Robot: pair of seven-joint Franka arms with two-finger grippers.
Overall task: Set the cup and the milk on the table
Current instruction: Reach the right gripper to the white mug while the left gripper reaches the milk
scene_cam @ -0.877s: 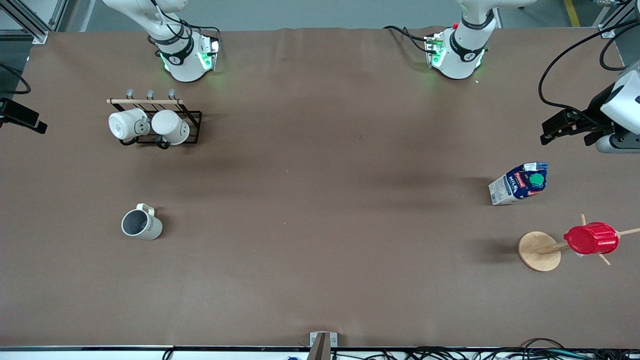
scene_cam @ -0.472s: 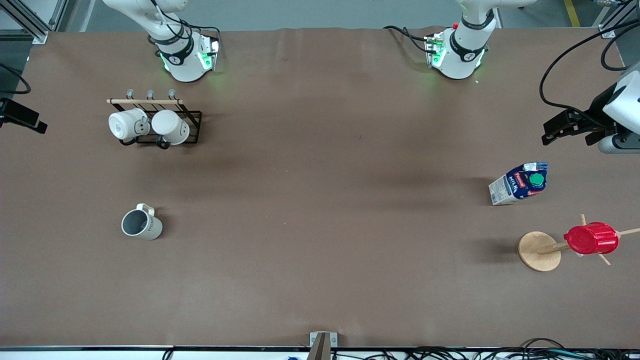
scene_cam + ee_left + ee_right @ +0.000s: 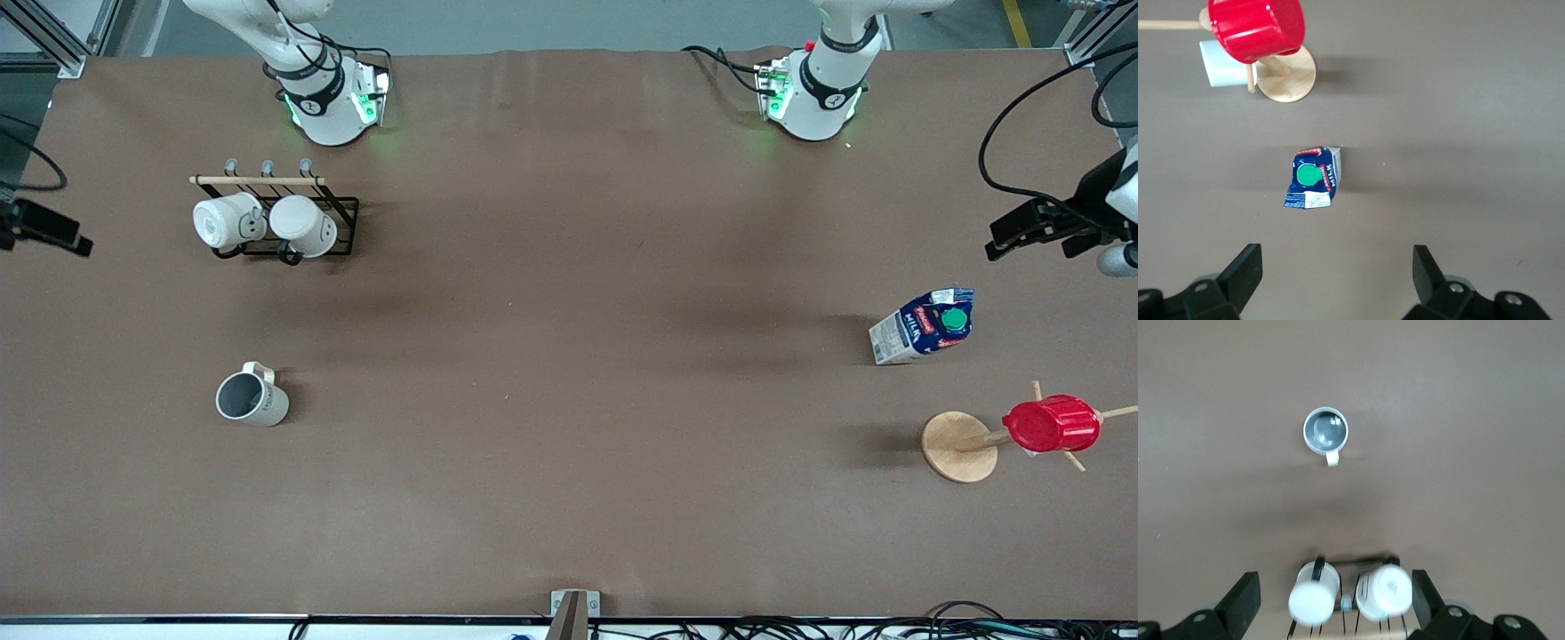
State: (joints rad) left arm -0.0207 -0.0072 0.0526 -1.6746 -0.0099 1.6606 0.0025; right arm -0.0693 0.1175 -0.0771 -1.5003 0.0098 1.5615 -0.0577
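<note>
The cream-white cup [image 3: 252, 397] stands upright on the brown table [image 3: 569, 356] toward the right arm's end, and also shows in the right wrist view [image 3: 1325, 430]. The blue and white milk carton [image 3: 925, 324] with its green cap stands on the table toward the left arm's end, and shows in the left wrist view [image 3: 1313, 179]. My left gripper [image 3: 1336, 257] [image 3: 1018, 229] is open and empty, high over the table's end near the milk. My right gripper [image 3: 1335, 583] is open and empty, high over the mug rack's end of the table [image 3: 49, 233].
A black wire rack [image 3: 342, 227] with two white mugs [image 3: 227, 220] stands farther from the camera than the cup. A wooden stand [image 3: 958, 446] carrying a ribbed red cup [image 3: 1051, 424] stands nearer the camera than the milk.
The left gripper has drawn slightly outward toward the table's end, and the right one has come down a little. The cup and the milk have not moved.
</note>
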